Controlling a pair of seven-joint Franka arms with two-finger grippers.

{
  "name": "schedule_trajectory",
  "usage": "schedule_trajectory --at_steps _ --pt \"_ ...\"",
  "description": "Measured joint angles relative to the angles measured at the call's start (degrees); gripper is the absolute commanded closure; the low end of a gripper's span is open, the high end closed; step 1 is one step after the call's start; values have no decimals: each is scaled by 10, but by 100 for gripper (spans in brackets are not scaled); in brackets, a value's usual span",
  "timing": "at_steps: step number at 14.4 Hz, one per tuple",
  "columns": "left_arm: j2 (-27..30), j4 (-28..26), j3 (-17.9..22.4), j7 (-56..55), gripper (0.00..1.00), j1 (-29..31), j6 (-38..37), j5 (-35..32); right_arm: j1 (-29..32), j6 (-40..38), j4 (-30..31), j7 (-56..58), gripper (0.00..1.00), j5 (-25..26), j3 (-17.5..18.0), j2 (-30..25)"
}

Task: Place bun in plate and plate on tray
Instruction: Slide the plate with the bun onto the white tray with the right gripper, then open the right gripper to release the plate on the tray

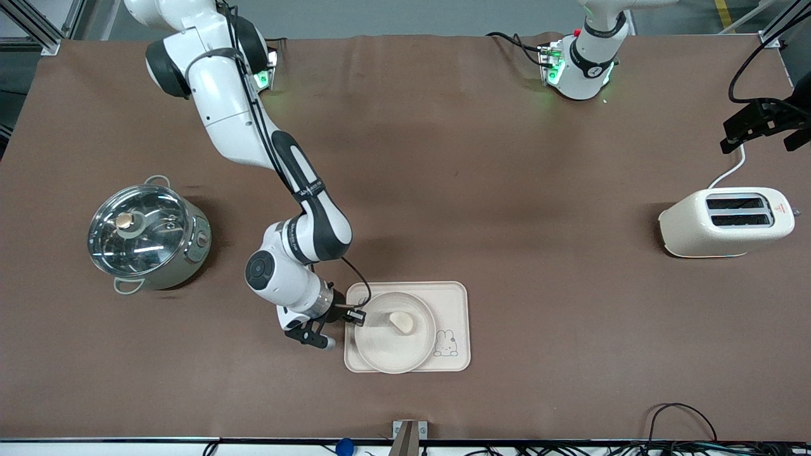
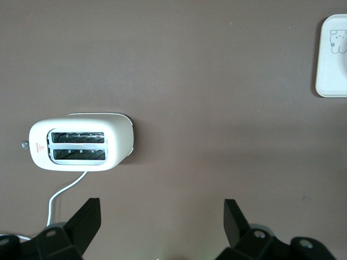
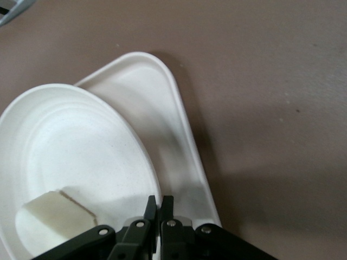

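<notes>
The bun [image 1: 402, 322] lies in the plate [image 1: 386, 354], which rests on the Rabbit tray [image 1: 457, 304] near the table's camera-side edge. The right gripper [image 1: 356, 316] pinches the plate rim – retreating unopened would drag it. The left gripper [image 2: 160, 216] waits, fingers wide, above the toaster [image 1: 726, 221].

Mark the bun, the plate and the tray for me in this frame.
bun [image 1: 402, 322]: front view, middle of its top.
plate [image 1: 386, 356]: front view, bare inner surface near the rim closest to the camera.
tray [image 1: 457, 303]: front view, bare floor beside the plate, above the rabbit drawing.
</notes>
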State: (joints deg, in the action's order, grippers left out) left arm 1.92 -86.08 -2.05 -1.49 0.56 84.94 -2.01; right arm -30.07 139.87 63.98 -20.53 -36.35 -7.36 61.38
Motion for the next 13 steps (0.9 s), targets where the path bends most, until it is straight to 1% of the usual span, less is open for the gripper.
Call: schedule_trajectory --at_steps 1,2,3,4,5,6,7,8,9,13 --pt "-1 0 0 0 0 0 0 0 -1 -4 -6 -3 73 0 0 3" --pt "-2 -1 0 1 0 0 0 0 -4 -5 -8 -8 52 0 0 4" --pt "-2 -1 0 1 0 1 0 0 -6 -5 -8 -18 38 0 0 5" --pt "-3 -2 0 2 0 2 0 0 -7 -5 -8 -27 32 0 0 4" --pt "-3 -2 0 2 0 5 0 0 -8 -6 -7 -34 22 1 0 3" --pt "-4 -3 0 2 0 8 0 0 -7 -7 -4 -39 15 1 -1 0" --pt "-4 -3 1 2 0 12 0 0 -7 -12 5 -41 2 1 -3 -9" --pt "-4 -3 1 6 0 18 0 0 -6 -17 19 -42 0 1 -5 -21" --pt "-4 -3 1 16 0 24 0 0 -6 -23 36 -43 0 2 -10 -39" --pt "-4 -4 1 26 0 30 0 0 -7 -51 133 -45 0 6 -48 -142"
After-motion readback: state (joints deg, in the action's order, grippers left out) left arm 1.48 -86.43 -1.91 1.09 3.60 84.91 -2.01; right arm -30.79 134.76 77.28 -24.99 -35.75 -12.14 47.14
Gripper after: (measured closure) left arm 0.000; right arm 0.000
